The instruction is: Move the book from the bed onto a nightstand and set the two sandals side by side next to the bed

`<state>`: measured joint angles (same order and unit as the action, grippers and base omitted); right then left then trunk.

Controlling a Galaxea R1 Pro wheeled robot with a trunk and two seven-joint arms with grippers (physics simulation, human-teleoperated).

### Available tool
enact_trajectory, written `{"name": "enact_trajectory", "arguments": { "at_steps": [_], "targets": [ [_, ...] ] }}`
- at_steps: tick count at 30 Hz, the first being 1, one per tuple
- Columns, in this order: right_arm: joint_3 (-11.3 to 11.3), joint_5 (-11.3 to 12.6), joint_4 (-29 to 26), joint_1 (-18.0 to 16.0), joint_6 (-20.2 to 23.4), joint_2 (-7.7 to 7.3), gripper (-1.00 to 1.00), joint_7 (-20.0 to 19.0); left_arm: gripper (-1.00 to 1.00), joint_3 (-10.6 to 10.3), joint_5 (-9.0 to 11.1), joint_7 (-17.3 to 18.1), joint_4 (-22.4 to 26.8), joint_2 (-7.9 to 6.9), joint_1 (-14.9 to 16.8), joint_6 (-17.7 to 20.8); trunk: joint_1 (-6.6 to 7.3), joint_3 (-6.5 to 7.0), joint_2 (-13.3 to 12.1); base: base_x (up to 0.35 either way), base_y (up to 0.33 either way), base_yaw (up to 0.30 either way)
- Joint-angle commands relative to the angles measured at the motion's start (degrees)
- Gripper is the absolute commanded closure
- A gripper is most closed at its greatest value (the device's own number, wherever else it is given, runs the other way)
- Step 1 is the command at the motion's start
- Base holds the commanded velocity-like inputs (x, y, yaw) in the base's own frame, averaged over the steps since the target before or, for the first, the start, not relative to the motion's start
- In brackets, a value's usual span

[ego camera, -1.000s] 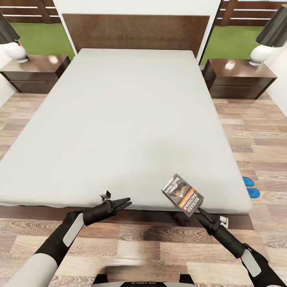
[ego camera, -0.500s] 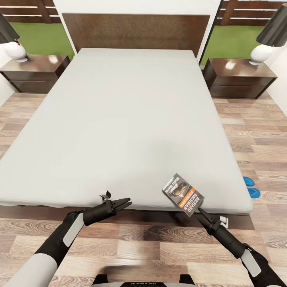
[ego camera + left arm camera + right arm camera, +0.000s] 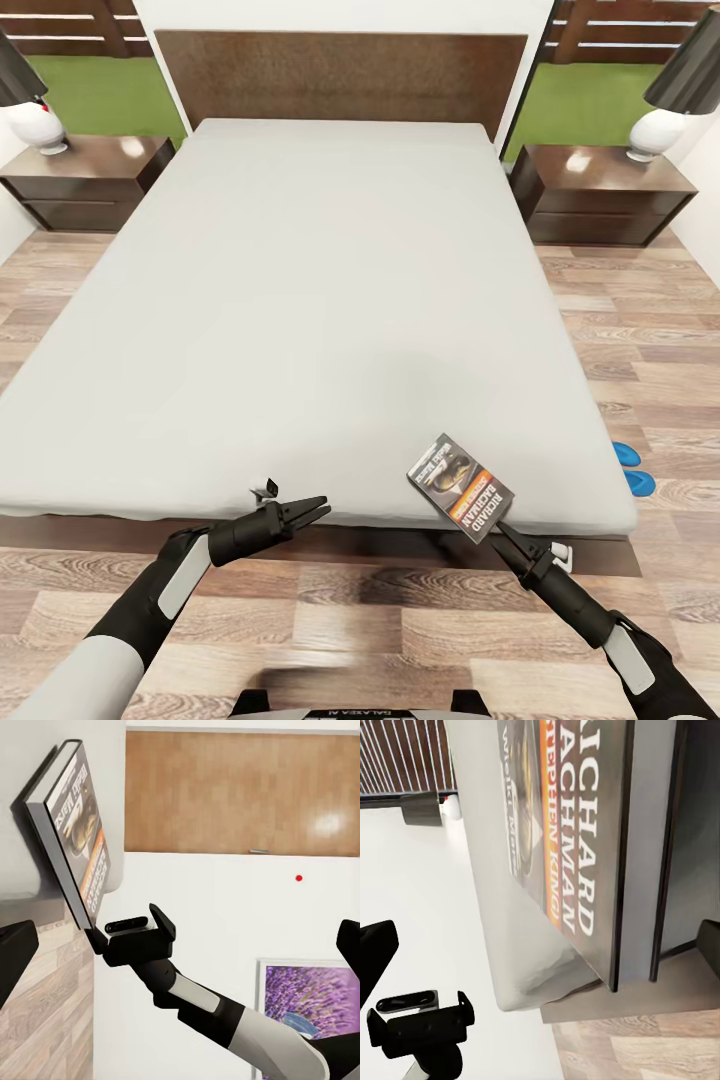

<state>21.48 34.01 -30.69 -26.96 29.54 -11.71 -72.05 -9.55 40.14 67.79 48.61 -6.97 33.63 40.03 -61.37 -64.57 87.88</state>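
Note:
The book (image 3: 460,487) has a dark cover with an orange band and lies flat on the bed (image 3: 330,300) at its near edge, toward the right. My right gripper (image 3: 503,530) is open by its near lower edge. The left wrist view shows the book (image 3: 75,832) lying flat on the bed, seen sideways, by the right gripper (image 3: 97,941). The right wrist view shows the book (image 3: 562,832) close up. My left gripper (image 3: 322,508) hovers open and holds nothing at the foot of the bed. The two blue sandals (image 3: 625,453) (image 3: 637,483) lie on the floor by the bed's right side. One nightstand (image 3: 600,200) stands right of the headboard and another nightstand (image 3: 80,185) stands left of it.
Each nightstand carries a white lamp with a dark shade, one on the left (image 3: 35,120) and one on the right (image 3: 660,130). Wood-plank floor (image 3: 640,340) runs along both sides of the bed and across its foot. Windows behind show grass and a fence.
The view has shifted by a few pixels. The book and both grippers stay where they were.

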Motion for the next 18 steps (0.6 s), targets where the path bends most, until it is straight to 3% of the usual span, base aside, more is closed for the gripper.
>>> {"name": "enact_trajectory", "arguments": {
  "at_steps": [1, 5, 11, 18],
  "targets": [
    [0.1, 0.2, 0.0, 0.0, 0.5, 0.00, -1.00, -0.1, -1.00, -0.2, 0.5, 0.0, 0.0, -0.06, 0.0, 0.5, 0.00, -0.03, 0.0, 0.000, 0.000, 0.000],
    [0.1, 0.2, 0.0, 0.0, 0.5, 0.02, -1.00, -0.1, -1.00, -0.2, 0.5, 0.0, 0.0, -0.06, 0.0, 0.5, 0.00, -0.03, 0.0, 0.000, 0.000, 0.000],
    [0.1, 0.2, 0.0, -0.1, 0.5, -0.01, -1.00, -0.1, -1.00, -0.2, 0.5, 0.0, 0.0, -0.06, 0.0, 0.5, -1.32, -1.10, 2.4, 0.000, 0.000, 0.000],
    [0.1, 0.2, 0.0, -0.1, 0.5, 0.01, -1.00, -0.1, -1.00, -0.2, 0.5, 0.0, 0.0, -0.06, 0.0, 0.5, -1.32, -1.10, 2.4, 0.000, 0.000, 0.000]
  ]
}}
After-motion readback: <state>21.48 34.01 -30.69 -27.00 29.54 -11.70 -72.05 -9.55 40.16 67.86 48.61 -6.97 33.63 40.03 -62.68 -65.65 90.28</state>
